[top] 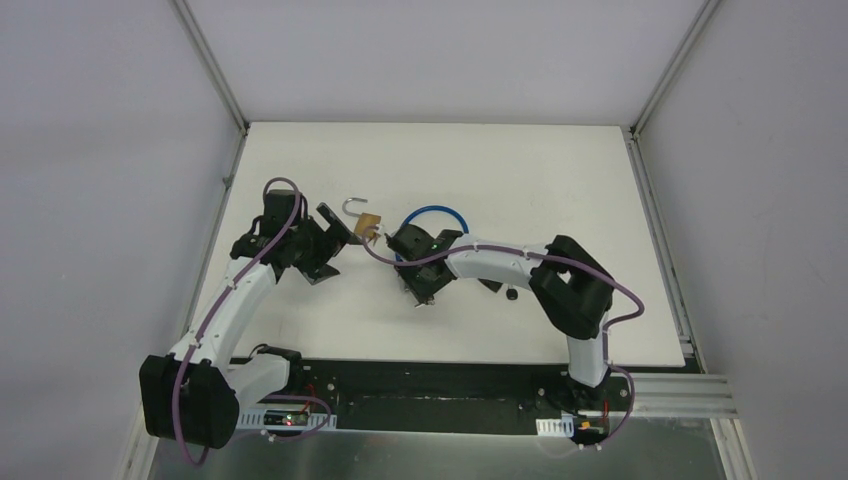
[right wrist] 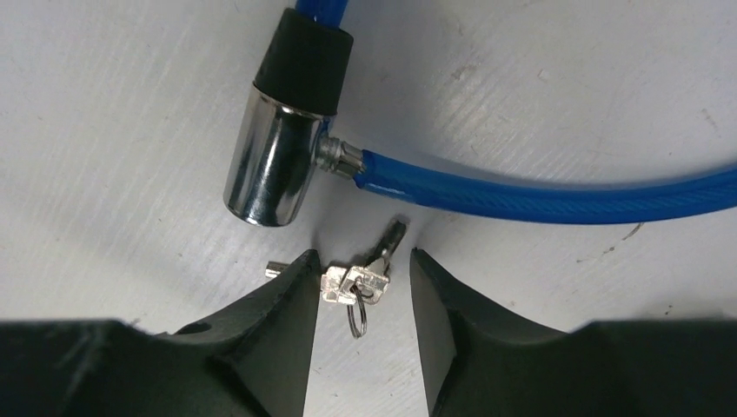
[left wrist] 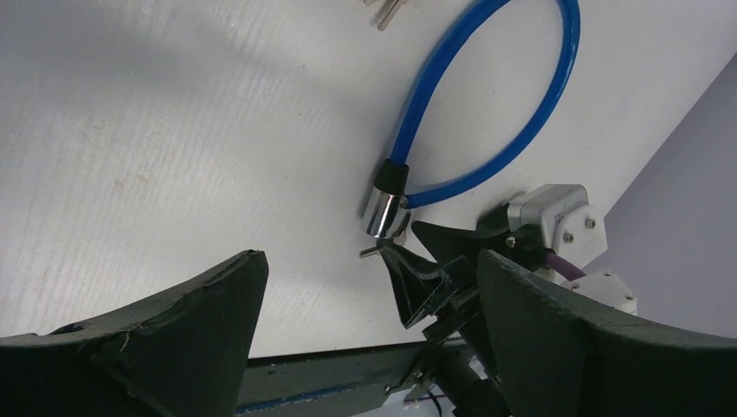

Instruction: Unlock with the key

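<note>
Two ringed keys [right wrist: 352, 280] lie inside my released right pincer [right wrist: 363, 258], cable-lock barrel [right wrist: 274, 165] at eleven o'clock; left pincer [left wrist: 369, 256] gapes.

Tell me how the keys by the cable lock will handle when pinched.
The keys lie flat and thin, so they are probably light and slippery to pinch. Joined on a loose ring, one will likely swing when the right gripper lifts the other.
</note>
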`<state>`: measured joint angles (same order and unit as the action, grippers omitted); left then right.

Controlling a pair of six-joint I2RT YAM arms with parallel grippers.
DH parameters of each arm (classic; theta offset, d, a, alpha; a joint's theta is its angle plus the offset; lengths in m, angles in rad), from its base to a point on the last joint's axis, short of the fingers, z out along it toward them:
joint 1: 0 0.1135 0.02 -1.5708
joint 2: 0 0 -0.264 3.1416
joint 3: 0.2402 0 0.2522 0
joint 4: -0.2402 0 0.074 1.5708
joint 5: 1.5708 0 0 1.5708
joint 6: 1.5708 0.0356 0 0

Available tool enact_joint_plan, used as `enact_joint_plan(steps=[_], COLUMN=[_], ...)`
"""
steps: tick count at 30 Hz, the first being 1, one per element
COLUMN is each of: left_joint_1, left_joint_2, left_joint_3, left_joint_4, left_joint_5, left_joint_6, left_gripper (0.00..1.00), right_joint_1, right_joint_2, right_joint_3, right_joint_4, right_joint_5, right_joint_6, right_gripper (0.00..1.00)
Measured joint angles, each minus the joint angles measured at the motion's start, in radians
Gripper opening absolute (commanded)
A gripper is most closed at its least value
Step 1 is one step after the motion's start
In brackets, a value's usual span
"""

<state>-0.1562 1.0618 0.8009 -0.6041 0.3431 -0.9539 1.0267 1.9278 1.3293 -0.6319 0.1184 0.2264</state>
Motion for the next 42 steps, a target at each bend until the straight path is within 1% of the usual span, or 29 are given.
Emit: enact_joint_plan(steps=[5,10,13,15,17,20,24,25,30,33,37,42], left_joint_1=[0.0,0.0,0.0,0.0,0.0,0.0,0.0,0.0,0.0,0.0,0.0,0.0], left_joint_2=[0.009,0.02,0.021,0.021,0.021,0.022,0.027,0.027,0.027,0.027,0.027,0.027], left_joint_3=[0.0,0.0,0.0,0.0,0.0,0.0,0.0,0.0,0.0,0.0,0.0,0.0], left_joint_4=[0.002,0.004,0.005,0.006,0.006,0.006,0.007,0.007,0.007,0.007,0.007,0.007], left_joint_5=[0.0,0.0,0.0,0.0,0.0,0.0,0.0,0.0,0.0,0.0,0.0,0.0], left_joint_6=[0.0,0.0,0.0,0.0,0.0,0.0,0.0,0.0,0.0,0.0,0.001,0.001], left_gripper=[0.94,0.94,0.94,0.94,0.94,0.94,0.93,0.93,0.93,0.93,0.93,0.93], right_joint_1=[0.002,0.002,0.002,0.002,0.002,0.002,0.002,0.002,0.002,0.0,-0.004,-0.007], right_joint_2=[0.023,0.032,0.034,0.035,0.035,0.035,0.034,0.034,0.033,0.034,0.062,0.091], right_joint_3=[0.028,0.042,0.045,0.046,0.046,0.046,0.046,0.046,0.049,0.056,0.095,0.138], right_joint_4=[-0.021,-0.03,-0.038,-0.04,-0.04,-0.039,-0.038,-0.039,-0.055,-0.095,-0.154,-0.191], right_joint_5=[0.0,-0.008,-0.008,-0.008,-0.006,-0.003,0.003,0.007,0.027,0.023,-0.023,-0.044], right_joint_6=[0.011,0.011,0.012,0.016,0.02,0.022,0.03,0.035,0.068,0.083,0.092,0.095], right_gripper=[0.45,0.35,0.33,0.26,0.23,0.25,0.36,0.37,0.37,0.32,0.2,0.16])
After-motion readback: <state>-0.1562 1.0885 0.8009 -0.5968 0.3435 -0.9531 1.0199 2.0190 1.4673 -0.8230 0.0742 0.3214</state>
